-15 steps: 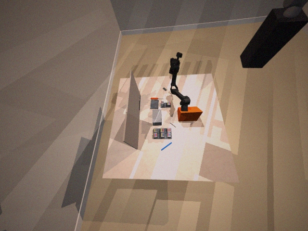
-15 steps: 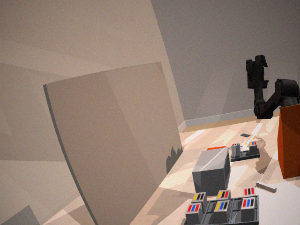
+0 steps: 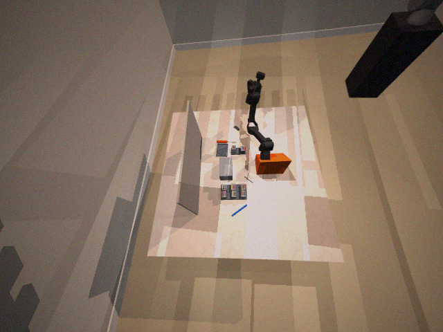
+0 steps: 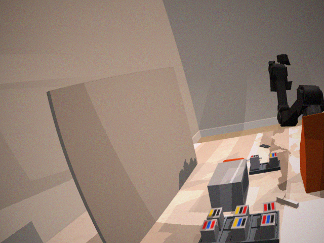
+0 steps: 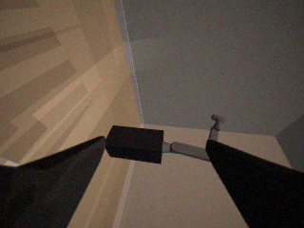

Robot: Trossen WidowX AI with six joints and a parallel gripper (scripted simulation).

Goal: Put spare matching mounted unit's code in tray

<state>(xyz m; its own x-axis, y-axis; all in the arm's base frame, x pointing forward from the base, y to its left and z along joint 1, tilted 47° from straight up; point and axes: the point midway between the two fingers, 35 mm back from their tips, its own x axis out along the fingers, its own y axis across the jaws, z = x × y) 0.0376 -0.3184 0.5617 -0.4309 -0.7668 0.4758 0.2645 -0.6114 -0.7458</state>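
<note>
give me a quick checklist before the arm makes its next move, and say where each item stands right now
1. Gripper open and holding nothing: ok, the fingers stand wide apart with only the background between them.
2. Arm clear of the table things: ok, it is raised high, well above them.
3. Code on the back of the mounted unit read: cannot tell, no view shows its back face.
4. Spares in reach and upright: ok, six sit in the rack with striped labels facing up.
5. Matching spare chosen: cannot tell, since the code is unseen.
6. Tray free to receive a part: ok, it looks bare in the top view.
</note>
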